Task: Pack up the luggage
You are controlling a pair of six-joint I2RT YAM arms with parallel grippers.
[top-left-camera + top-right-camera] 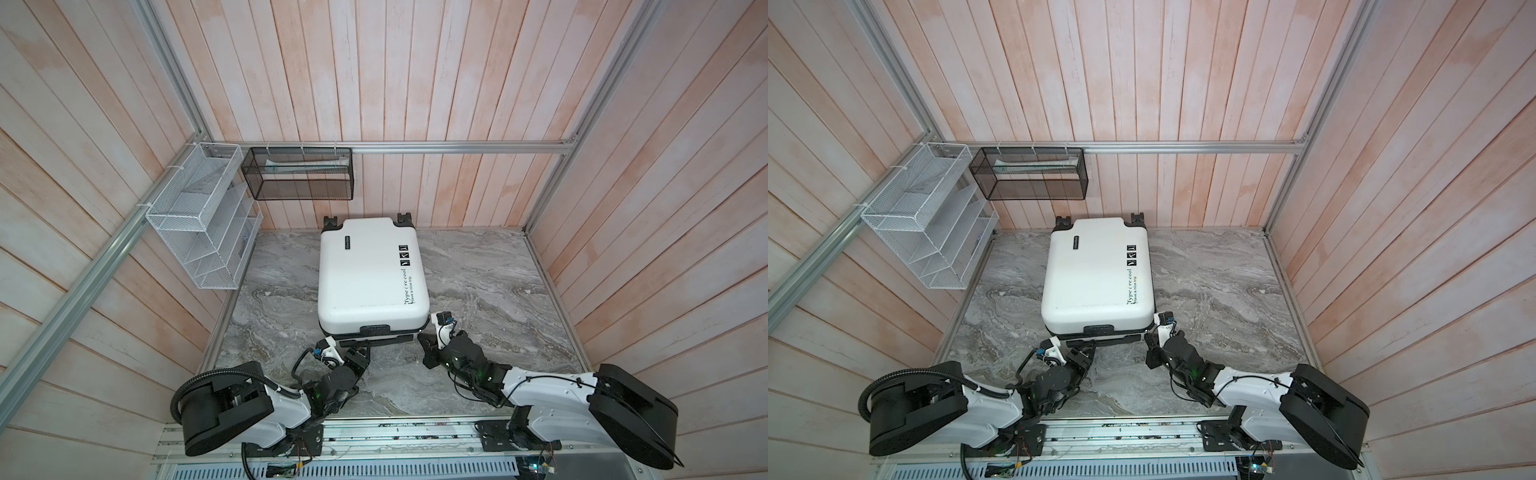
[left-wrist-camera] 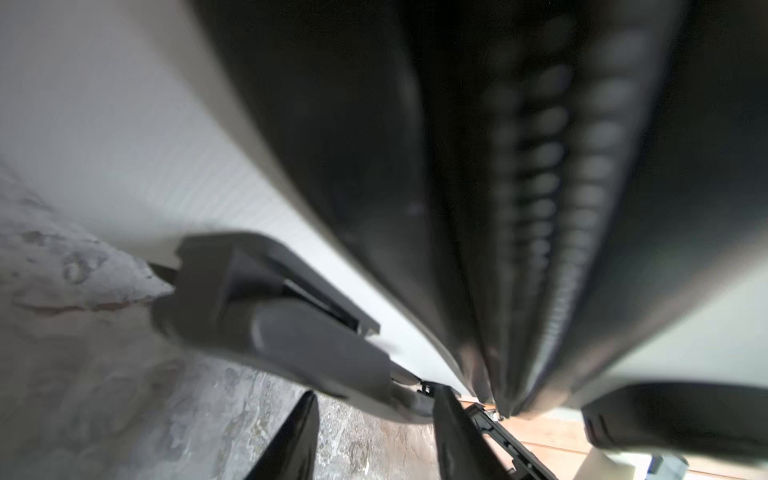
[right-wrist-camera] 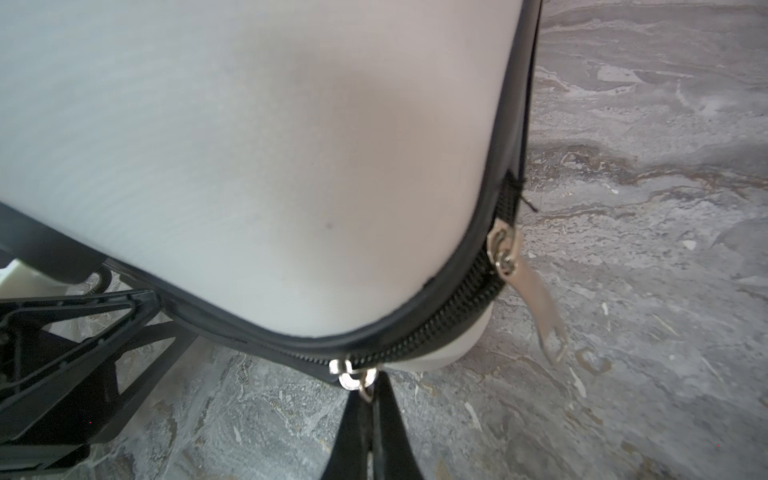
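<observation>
The small white hard-shell suitcase (image 1: pixel 370 274) is lying flat with its lid lowered in the middle of the grey marble-patterned tabletop (image 1: pixel 490 291). Its wheels are pointing at the far wall, its black carry handle (image 1: pixel 376 330) is facing the near edge, and both arms are crowding that near side. The right gripper (image 3: pixel 368 401) is pinching shut on the small silver zipper pull (image 3: pixel 353 376) at the near right corner of the case. A second silver pull tab (image 3: pixel 536 299) is dangling free just round that corner. The left gripper (image 1: pixel 360 351) is sitting just beside the handle on the near left, and in the left wrist view its black fingers (image 2: pixel 291 440) are standing apart with only tabletop between them, gripping nothing. So this is looking like the zipping-up stage, with the closing in hand. The next move is calling for a steady drag of the held pull along the black zipper track (image 3: pixel 436 332), following the corner's curve without slipping out of the pinch. Meanwhile the left gripper would be bracing the shell so the case isn't sliding. Which stretch of seam is lying unzipped, the views are not settling.
</observation>
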